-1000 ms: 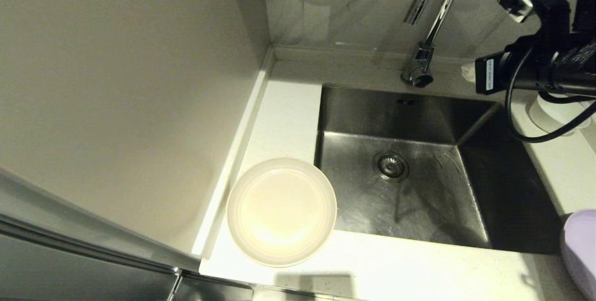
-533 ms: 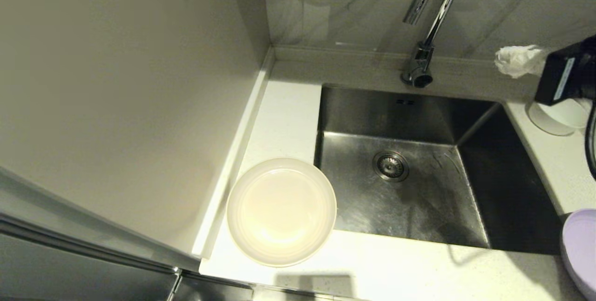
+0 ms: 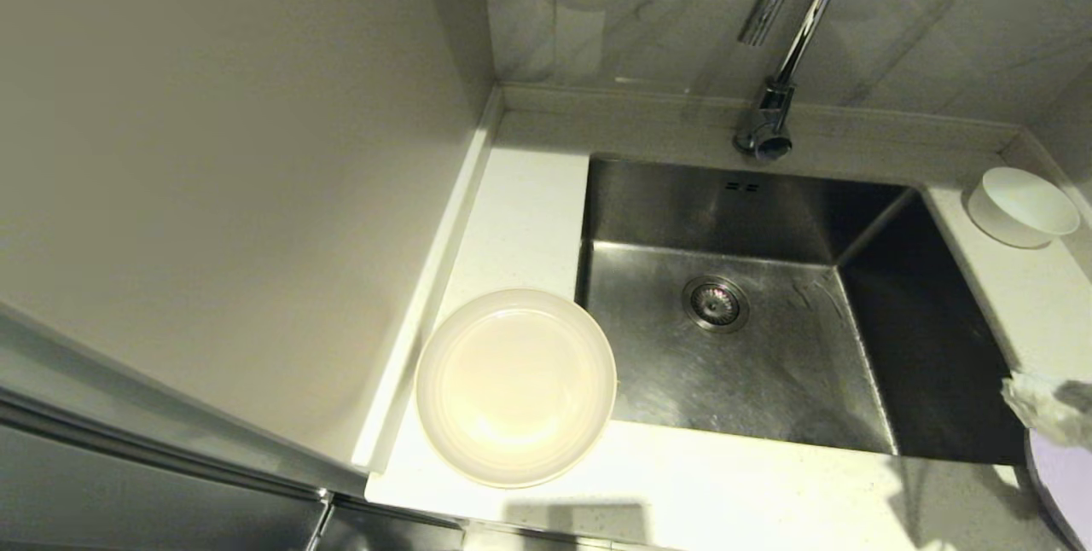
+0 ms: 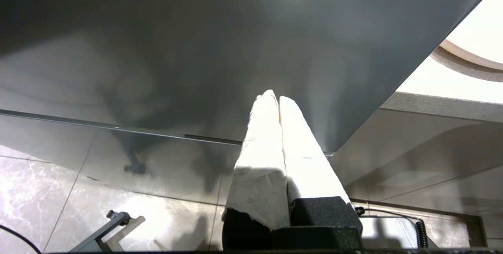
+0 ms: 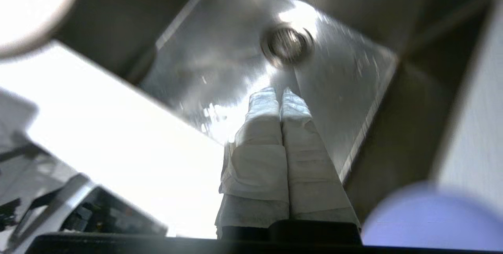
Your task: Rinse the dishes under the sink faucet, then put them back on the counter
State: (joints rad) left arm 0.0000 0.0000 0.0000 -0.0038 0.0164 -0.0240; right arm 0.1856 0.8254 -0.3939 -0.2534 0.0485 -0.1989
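Note:
The beige plate point(image 3: 515, 387) lies on the counter point(image 3: 529, 201) left of the sink point(image 3: 793, 380), its rim just over the basin edge. The white bowl point(image 3: 1021, 205) stands on the counter at the back right. At the front right edge shows part of the lavender plate point(image 3: 1066, 483), seen again in the right wrist view point(image 5: 432, 218). My right gripper point(image 3: 1045, 402) point(image 5: 279, 91), wrapped in white, hangs shut and empty over the sink's front right corner beside that plate. My left gripper point(image 4: 275, 96) is shut and empty, low in front of the dark cabinet. The faucet point(image 3: 785, 31) rises behind the sink.
The drain strainer point(image 3: 716, 304) sits mid-basin, with overflow slots point(image 3: 742, 187) on the back wall. A plain wall point(image 3: 213, 150) stands close on the left and grey tiles point(image 3: 648, 5) behind. The speckled counter edge point(image 4: 432, 104) shows to the right of the left gripper.
My right arm has pulled away from the back right by the faucet and bowl, swinging to the front right; only its wrapped fingertips now show. The bowl is uncovered.

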